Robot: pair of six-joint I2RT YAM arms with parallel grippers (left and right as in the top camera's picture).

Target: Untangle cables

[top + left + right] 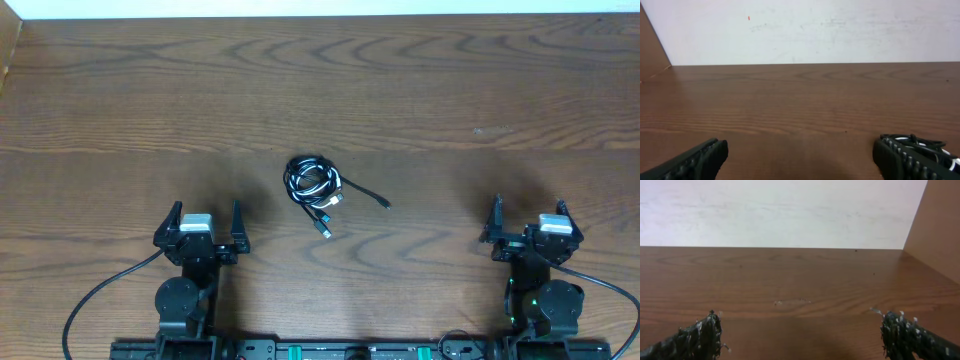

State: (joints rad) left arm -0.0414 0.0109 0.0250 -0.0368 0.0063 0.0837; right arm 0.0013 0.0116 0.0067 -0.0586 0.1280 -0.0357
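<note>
Waiting at the near edge of the counter, the left hand and right hand are seen spread wide and empty; midway beyond them the cables lie bunched in one small coil, probably best teased apart from the trailing plug end.
</note>
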